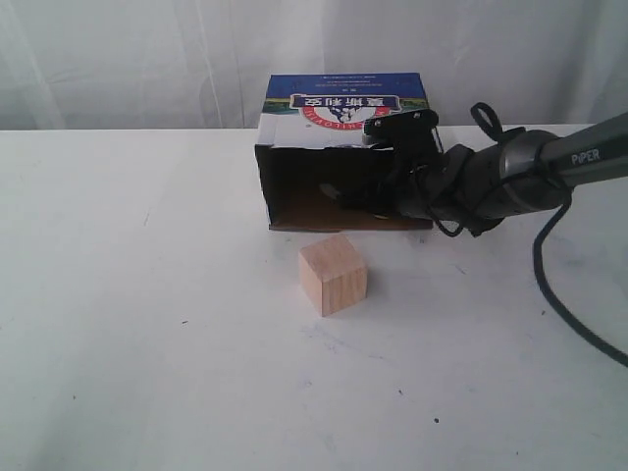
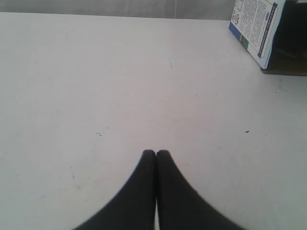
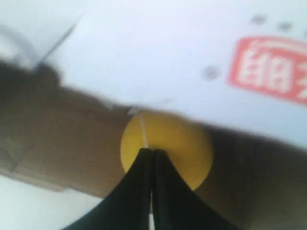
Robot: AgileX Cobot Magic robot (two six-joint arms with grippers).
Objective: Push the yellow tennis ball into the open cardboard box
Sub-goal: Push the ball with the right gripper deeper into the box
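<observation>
The open cardboard box (image 1: 334,108) lies on its side at the back of the table, its dark opening facing the front. My right gripper (image 1: 365,201) reaches into that opening from the right. In the right wrist view its shut tips (image 3: 151,152) press against the yellow tennis ball (image 3: 180,139), which sits on the brown inner floor of the box (image 3: 62,139). The ball is hidden in the exterior view. My left gripper (image 2: 156,154) is shut with nothing in it, hovering over bare table with a corner of the box (image 2: 256,28) far off.
A pale wooden cube (image 1: 333,274) stands on the white table (image 1: 147,294) just in front of the box opening. The right arm's black cable (image 1: 554,294) trails across the table at the right. A white curtain hangs behind.
</observation>
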